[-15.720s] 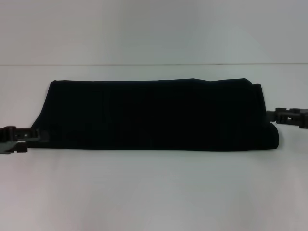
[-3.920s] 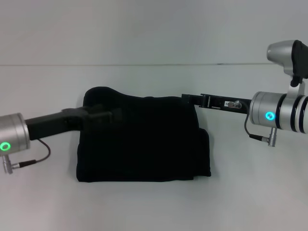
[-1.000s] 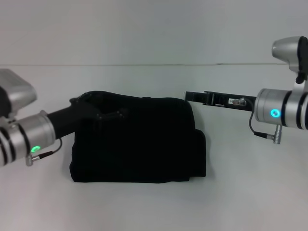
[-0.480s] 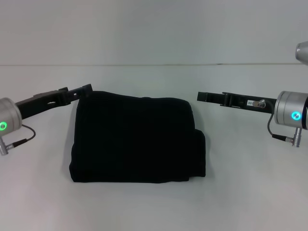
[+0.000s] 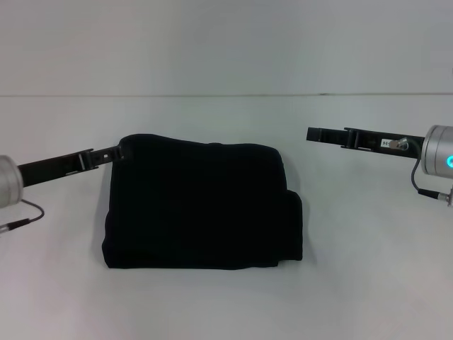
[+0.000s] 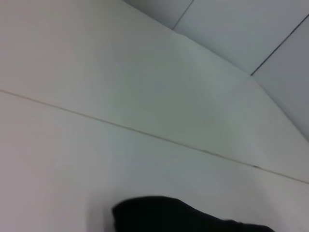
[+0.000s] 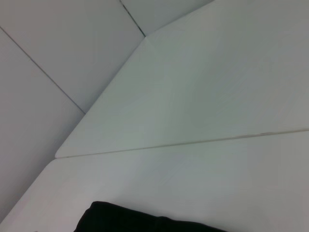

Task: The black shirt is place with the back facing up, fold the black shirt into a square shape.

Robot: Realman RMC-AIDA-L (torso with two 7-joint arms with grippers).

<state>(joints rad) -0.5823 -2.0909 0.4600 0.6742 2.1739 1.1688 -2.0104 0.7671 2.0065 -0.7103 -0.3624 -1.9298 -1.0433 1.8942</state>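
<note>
- The black shirt (image 5: 202, 205) lies folded into a compact, nearly square block at the middle of the white surface (image 5: 226, 304), with a layered edge showing on its right side.
- It looks soft, light and limp; layers would slide apart if dragged, so I judge a hold is best taken at a corner or folded edge, pinching all layers together.
- The left pincer (image 5: 126, 150) sits at the shirt's far-left corner, touching or just beside it; whether its fingers are apart or together I cannot tell.
- The right pincer (image 5: 311, 133) hangs well clear to the right; its fingers' state cannot be told either.
- Compared with half a second ago, both arms have drawn outward; the shirt's shape is unchanged.
</note>
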